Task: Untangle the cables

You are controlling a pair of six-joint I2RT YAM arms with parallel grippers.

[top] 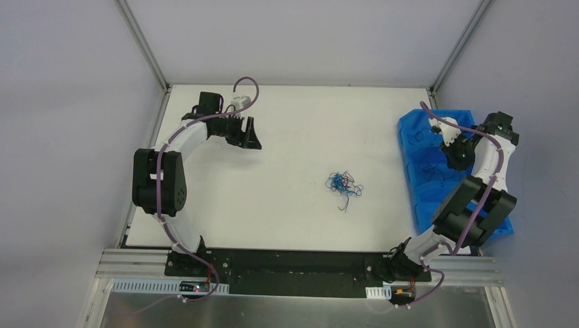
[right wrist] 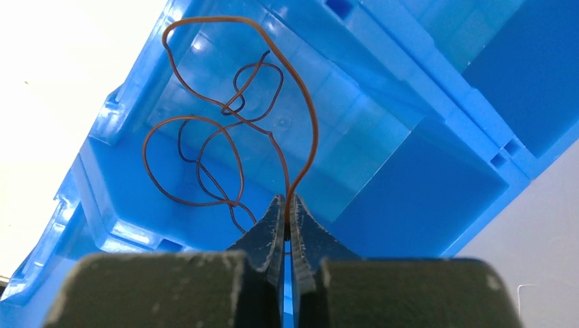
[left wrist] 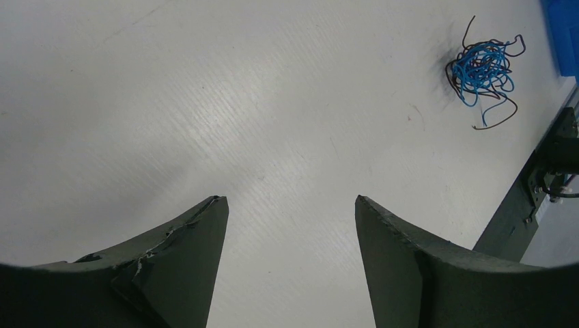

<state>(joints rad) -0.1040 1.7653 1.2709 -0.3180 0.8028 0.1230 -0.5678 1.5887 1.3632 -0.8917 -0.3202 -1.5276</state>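
**Bench entry: right arm at the bin with one wire, main tangle on the table**

We find the cables [top: 343, 184] lying as one small knot of blue and dark strands on the white table [top: 287, 219], a little right of centre. They sit well apart from both arms. In the left wrist view the same bundle [left wrist: 483, 68] shows at the upper right. The blue loops are packed in the middle, and two dark ends trail out, one upward and one down to the lower right.

The left gripper [top: 254, 137] hangs over the far left part of the table. Its jaws stand wide apart [left wrist: 290, 201], with only bare table surface between the two fingers, and they have hold of nothing.

The right gripper [top: 456, 154] is over the blue bin [top: 427, 184] at the right edge of the table. From the right wrist camera we see its jaws pressed together [right wrist: 287, 199] with hardly a slit between them, pinching a thin brown wire [right wrist: 316, 130] at the tips. From the pinch the brown wire rises, arcs over in a large loop and curls back into a second, lower loop on the left. All of this lies in front of one open compartment of the bin [right wrist: 410, 137].

A finer dark wire [right wrist: 280, 82] threads through the same loops. We cannot tell whether it is also caught in the jaws, nor whether either wire touches the compartment floor.
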